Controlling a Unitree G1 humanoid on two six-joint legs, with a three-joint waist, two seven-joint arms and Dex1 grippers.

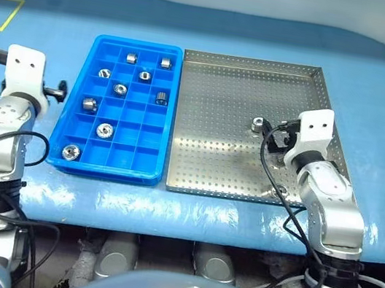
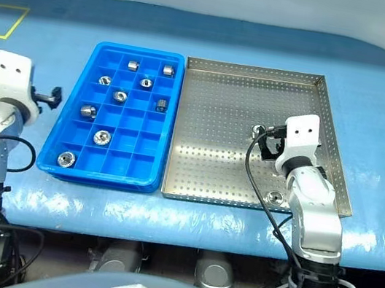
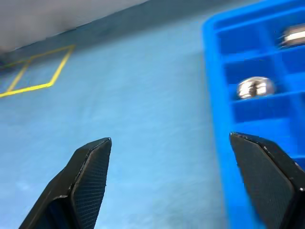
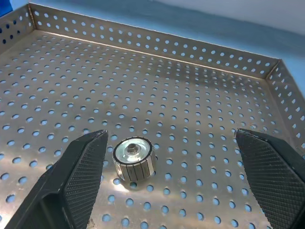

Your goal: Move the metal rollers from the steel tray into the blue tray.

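A blue-covered counter [image 1: 268, 46] carries the square perforated steel tray [image 1: 211, 162] and, touching its side, the gridded plastic blue tray [image 1: 76, 95]. The right gripper [image 4: 171, 157] reaches nearly level over the steel tray, jaws spread wide and empty; one ridged metal roller [image 4: 134, 159] stands on end, hole upward, just beside one finger. Another roller [image 2: 274, 197] lies near the tray's front rim. The left gripper [image 3: 167, 171] hovers beside the blue tray, jaws wide, empty; nine rollers [image 1: 104, 130] sit in separate compartments.

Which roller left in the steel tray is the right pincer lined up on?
The roller mid-tray, just ahead of the open right pincer; the other roller lies by the tray's near rim, beside the arm.
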